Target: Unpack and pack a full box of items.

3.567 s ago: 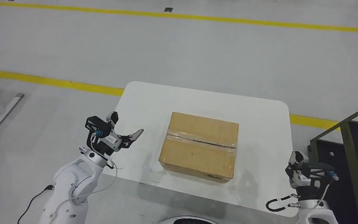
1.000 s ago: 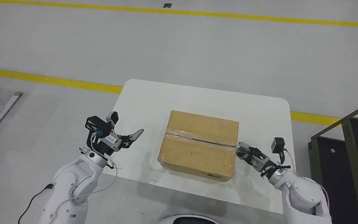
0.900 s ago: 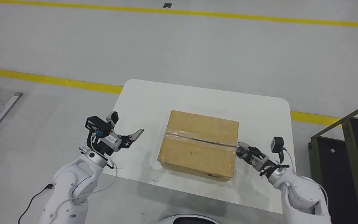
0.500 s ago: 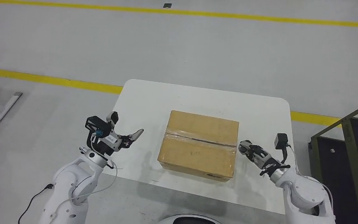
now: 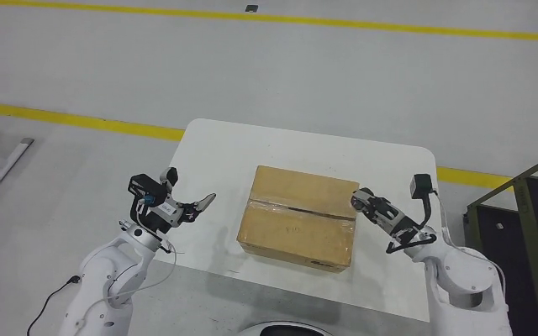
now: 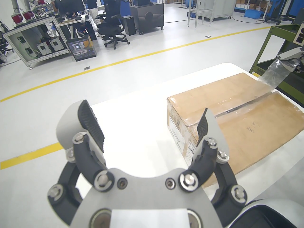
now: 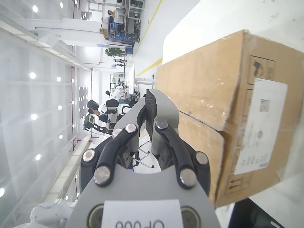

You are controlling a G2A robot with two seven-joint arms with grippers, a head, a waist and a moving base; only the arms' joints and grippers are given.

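From above, the box (image 5: 299, 218) is seen shut and taped along its seam at the middle of the white table (image 5: 218, 151). The left gripper (image 5: 189, 195) is held at the box's nine o'clock, apart from it, its jaws spread wide. The right gripper (image 5: 363, 202) is placed at three o'clock, at the box's top edge.

In the left wrist view, the left gripper (image 6: 144, 110) is shown wide and empty before the box (image 6: 237, 119). A strip of clear tape (image 6: 275, 74) is seen rising from the seam's far end to the right gripper (image 6: 291, 60), by which it is pinched.

In the right wrist view, the right gripper (image 7: 147, 103) is seen with its fingers pressed together beside the box (image 7: 201, 88).
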